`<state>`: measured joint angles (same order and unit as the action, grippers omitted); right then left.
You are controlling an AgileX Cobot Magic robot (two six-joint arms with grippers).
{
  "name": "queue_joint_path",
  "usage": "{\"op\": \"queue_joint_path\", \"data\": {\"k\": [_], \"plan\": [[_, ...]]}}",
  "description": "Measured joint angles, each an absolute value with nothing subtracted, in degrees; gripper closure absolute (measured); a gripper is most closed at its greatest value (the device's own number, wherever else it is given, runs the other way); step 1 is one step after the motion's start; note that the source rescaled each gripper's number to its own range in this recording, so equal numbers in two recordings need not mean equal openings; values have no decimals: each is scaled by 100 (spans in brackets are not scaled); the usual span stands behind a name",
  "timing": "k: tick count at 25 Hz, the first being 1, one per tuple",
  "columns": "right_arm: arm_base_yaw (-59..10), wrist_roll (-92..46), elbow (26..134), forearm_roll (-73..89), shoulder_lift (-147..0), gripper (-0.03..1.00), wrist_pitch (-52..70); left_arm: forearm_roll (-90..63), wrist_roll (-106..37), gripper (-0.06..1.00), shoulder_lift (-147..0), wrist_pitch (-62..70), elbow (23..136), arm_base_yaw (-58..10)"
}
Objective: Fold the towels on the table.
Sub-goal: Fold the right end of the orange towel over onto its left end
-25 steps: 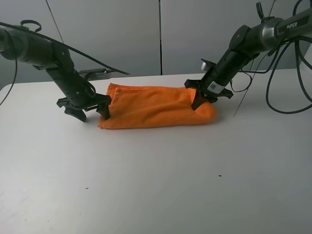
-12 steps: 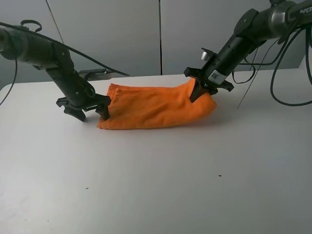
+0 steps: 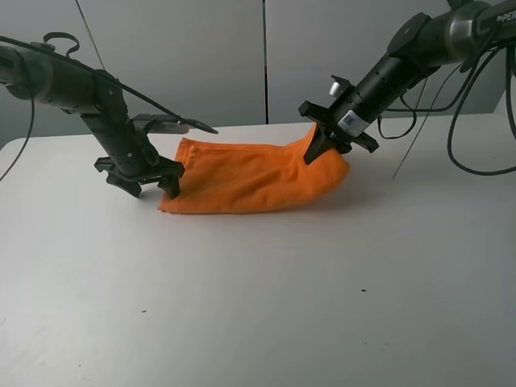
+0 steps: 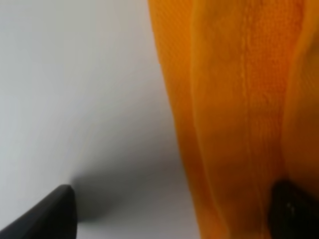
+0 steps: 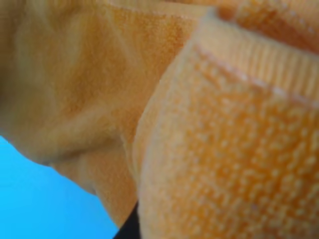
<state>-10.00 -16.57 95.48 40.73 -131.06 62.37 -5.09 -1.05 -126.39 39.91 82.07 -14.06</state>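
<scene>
The orange towel [image 3: 246, 177] lies folded into a long strip on the white table [image 3: 266, 306]. My left gripper [image 3: 153, 187] is open at the strip's left end. In the left wrist view one fingertip [image 4: 50, 216] is over bare table and the other [image 4: 294, 211] rests against the towel [image 4: 239, 114]. My right gripper [image 3: 324, 149] is shut on the towel's right end and holds that end raised off the table. In the right wrist view the towel [image 5: 199, 134] fills nearly the whole picture, so the fingers are hidden.
Black cables [image 3: 463, 121] hang from the right arm over the table's back right. A grey bracket [image 3: 157, 122] is mounted on the left arm. Grey wall panels stand close behind the table.
My right gripper has lifted the towel's right end up and slightly left, so that end now peaks. The left gripper has stayed at the left end.
</scene>
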Motion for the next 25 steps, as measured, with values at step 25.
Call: {"op": "queue_joint_path", "data": {"k": [25], "plan": [[-2423, -1478, 9548, 5778, -13106, 90, 4958, -509, -82, -4, -12675, 3969, 8239, -1430]]}}
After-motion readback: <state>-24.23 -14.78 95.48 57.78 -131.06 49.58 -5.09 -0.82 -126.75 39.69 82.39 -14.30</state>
